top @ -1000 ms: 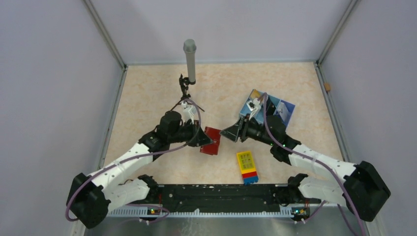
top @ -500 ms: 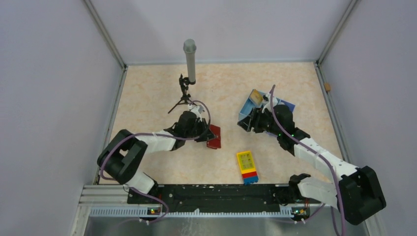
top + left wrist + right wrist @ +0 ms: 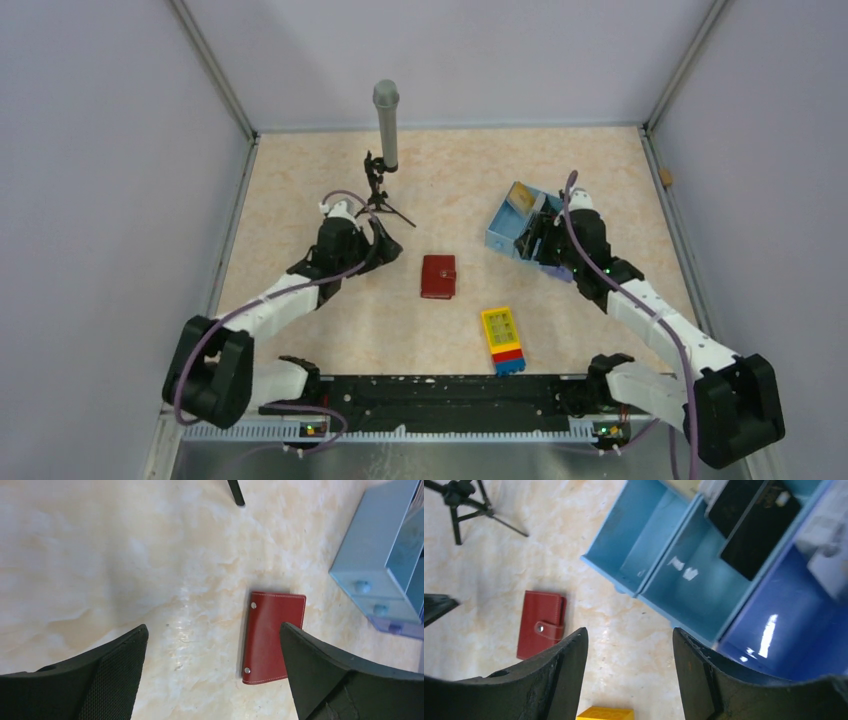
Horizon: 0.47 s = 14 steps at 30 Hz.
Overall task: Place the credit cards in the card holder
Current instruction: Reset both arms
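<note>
Top external view: on the marbled table (image 3: 460,180), the light-blue 3-compartment tray (image 3: 500,238) sits right of centre. The right gripper (image 3: 630,632) hovers over it, fingers parted and empty, probably lining up on the credit cards (image 3: 756,530) leaning inside. The left gripper (image 3: 212,628), spread wide with nothing in it, hangs left of the card holder (image 3: 438,277). The card holder lies flat mid-table, closed and snapped, with its long axis running near-to-far. It likely needs opening first.
</note>
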### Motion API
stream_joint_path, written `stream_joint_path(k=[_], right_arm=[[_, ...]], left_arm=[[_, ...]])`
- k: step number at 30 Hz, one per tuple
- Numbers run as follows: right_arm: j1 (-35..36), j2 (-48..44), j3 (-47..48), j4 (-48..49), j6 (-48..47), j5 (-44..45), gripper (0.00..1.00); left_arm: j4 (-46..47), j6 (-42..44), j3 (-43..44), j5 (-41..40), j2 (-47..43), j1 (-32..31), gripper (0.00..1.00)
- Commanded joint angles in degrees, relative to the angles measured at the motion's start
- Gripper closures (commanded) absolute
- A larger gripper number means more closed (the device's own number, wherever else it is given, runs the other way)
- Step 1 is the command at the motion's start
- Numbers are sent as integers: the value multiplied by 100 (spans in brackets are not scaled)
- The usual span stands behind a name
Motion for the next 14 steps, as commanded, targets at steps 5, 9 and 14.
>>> stream_joint_path(k=[5,9,14], right_arm=[[-49,-1406,182,-401,-676,1892,34],[-48,-1785,122,-453,-807,2174,23],[-53,-1975,30,-418,-781,2244,22]], left_arm=[[-3075,429,1064,-1104,-1734,1070,1],[-3487,731,1247,-1126,-2185,1438,1],[-3739,1012,1367,-1194,-2423,1496,1]])
